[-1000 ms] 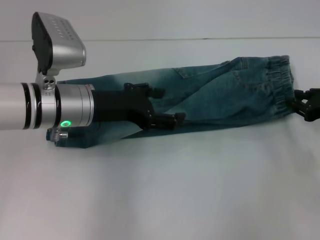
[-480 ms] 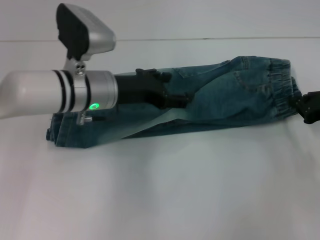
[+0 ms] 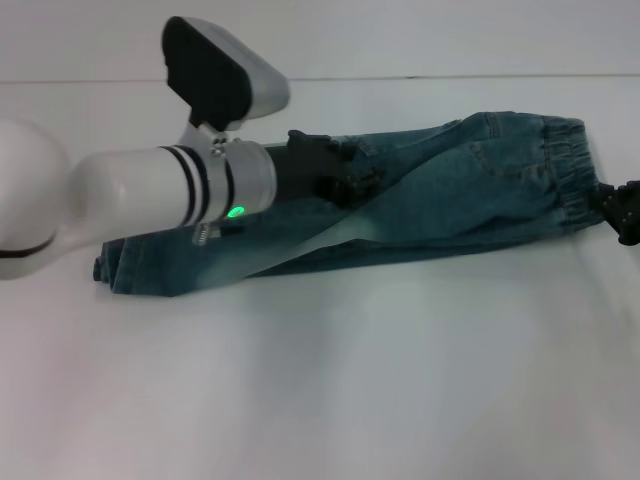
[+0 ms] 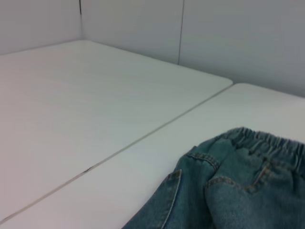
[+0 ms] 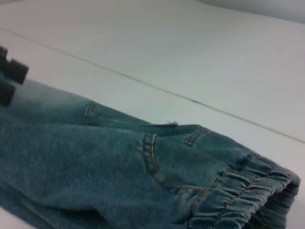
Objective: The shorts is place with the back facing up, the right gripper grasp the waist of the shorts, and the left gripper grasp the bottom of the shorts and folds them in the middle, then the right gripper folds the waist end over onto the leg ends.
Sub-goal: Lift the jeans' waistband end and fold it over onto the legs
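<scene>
The shorts [image 3: 450, 190] lie folded lengthwise into a long band across the table, a back pocket showing on top. The ruffled waist [image 3: 565, 170] is at the right end and the leg ends [image 3: 115, 265] at the left. My left gripper [image 3: 360, 175] hovers over the middle of the shorts, open and holding nothing. Its two fingertips [image 5: 14, 70] stand apart in the right wrist view. My right gripper [image 3: 622, 210] shows only partly at the frame's right edge, just beside the waist [image 5: 248, 191]. The left wrist view shows the shorts' [image 4: 238, 191] pocket and waist [image 4: 271, 143].
The white table [image 3: 350, 380] stretches in front of the shorts. A seam [image 3: 450, 77] runs across it behind them, and a pale wall [image 4: 214, 38] rises at its far side.
My left arm has swung rightward and toward the back, carrying its gripper from the shorts' near edge to over their middle. The right gripper has closed at the frame's right edge.
</scene>
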